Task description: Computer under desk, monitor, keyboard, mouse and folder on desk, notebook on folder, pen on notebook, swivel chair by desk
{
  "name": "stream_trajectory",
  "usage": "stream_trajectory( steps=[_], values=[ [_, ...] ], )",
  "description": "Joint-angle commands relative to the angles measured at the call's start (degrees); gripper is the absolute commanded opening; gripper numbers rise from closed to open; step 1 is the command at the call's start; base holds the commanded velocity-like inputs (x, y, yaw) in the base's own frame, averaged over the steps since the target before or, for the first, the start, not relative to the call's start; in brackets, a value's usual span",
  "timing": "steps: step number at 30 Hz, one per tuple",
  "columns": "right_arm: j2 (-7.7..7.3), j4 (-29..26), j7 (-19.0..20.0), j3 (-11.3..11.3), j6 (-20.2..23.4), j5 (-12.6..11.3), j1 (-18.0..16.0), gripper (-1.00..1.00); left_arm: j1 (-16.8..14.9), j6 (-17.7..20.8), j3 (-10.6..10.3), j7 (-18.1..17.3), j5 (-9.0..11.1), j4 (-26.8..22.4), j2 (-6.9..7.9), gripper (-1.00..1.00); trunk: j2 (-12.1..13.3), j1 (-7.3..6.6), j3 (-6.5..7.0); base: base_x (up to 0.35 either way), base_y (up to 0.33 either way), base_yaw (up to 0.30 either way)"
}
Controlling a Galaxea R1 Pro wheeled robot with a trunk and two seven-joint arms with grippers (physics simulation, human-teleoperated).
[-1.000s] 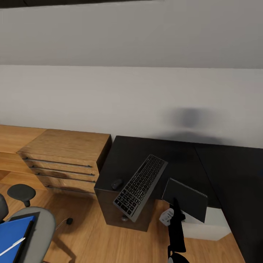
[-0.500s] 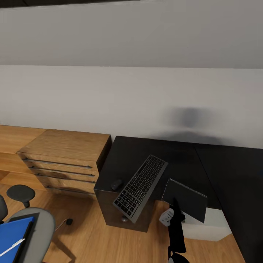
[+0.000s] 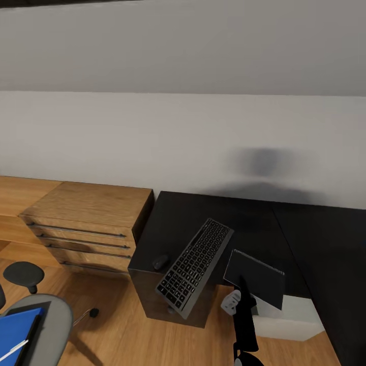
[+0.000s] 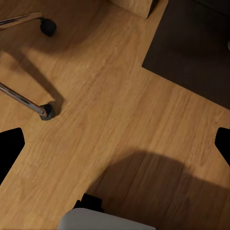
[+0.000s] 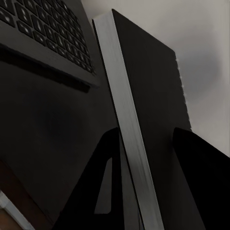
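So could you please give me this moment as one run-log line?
right end effector: shut on notebook, held above desk edge | keyboard, mouse: on desk | folder, pen: on swivel chair | left end effector: open

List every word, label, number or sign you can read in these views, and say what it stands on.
No text can be read.
keyboard: pale marks on its keys, too small to read.
notebook, mouse, desk, wooden drawer chest: no markings visible.
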Motion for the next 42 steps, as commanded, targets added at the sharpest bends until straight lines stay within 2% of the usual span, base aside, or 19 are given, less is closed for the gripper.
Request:
stream_trajectory(
  steps=[1, 12, 25, 33, 42],
  values=[
    [-0.03, -0.01, -0.09, 0.18, 0.52, 0.12, -0.05, -1.0, -0.03, -0.1, 0.2, -0.57, 0.56, 0.03, -0.01, 1.0, -0.04, 0.0, -0.05, 0.008, -0.002, 0.0],
    [0.03, -0.01, 3.42, 0.01, 0.74, 0.07, -0.05, -1.0, -0.03, -0.11, 0.24, -0.62, 0.56, 0.02, 0.03, 1.0, -0.04, 0.0, -0.05, 0.07, 0.0, 0.0],
    [0.26, -0.04, 3.73, -0.2, 0.91, -0.07, -0.05, -1.0, -0.03, -0.11, 0.25, -0.54, 0.56, 0.02, 0.01, 1.0, -0.04, 0.0, -0.05, 0.096, 0.0, 0.0],
    [0.37, -0.01, 3.83, -1.68, 0.98, -0.18, -0.05, -1.0, -0.03, -0.11, 0.22, -0.58, 0.56, 0.01, 0.02, 1.0, -0.04, 0.0, -0.05, 0.064, 0.0, 0.0],
    [0.31, -0.01, 3.93, -2.21, 1.01, -0.19, -0.05, -1.0, -0.03, -0.1, 0.25, -0.53, 0.56, 0.01, 0.07, 1.0, -0.04, 0.0, -0.05, 0.062, 0.0, 0.0]
  ],
)
